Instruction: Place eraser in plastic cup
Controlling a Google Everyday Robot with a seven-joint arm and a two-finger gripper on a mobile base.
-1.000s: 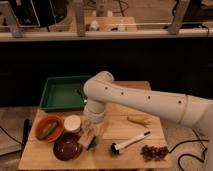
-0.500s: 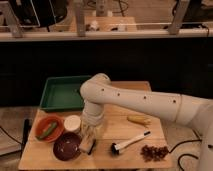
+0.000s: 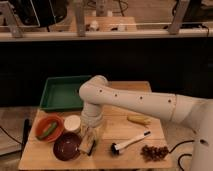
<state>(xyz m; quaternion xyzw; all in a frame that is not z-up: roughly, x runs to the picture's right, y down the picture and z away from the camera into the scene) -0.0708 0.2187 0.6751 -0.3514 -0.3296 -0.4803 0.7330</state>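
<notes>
My gripper (image 3: 88, 143) points down at the front left of the wooden table (image 3: 125, 160), just right of the dark purple bowl (image 3: 66, 146). It holds a small pale tan block with a dark edge, the eraser (image 3: 88, 145), tilted and low over the table. The bulky white arm (image 3: 130, 102) reaches in from the right and hides the table behind it. No round lime-green plastic cup shows plainly. An elongated green thing (image 3: 48, 130) lies in an orange bowl at the far left, and I cannot tell whether it is the cup.
A white round container (image 3: 72, 122) stands between the orange bowl (image 3: 41, 125) and the arm. A green tray (image 3: 61, 93) is at the back left. A white-handled black brush (image 3: 129, 142), a yellowish item (image 3: 138, 119) and a brown cluster (image 3: 154, 151) lie to the right.
The arm has swung left and lowered, bringing the gripper with the tan block nearer the purple bowl and the table's front edge.
</notes>
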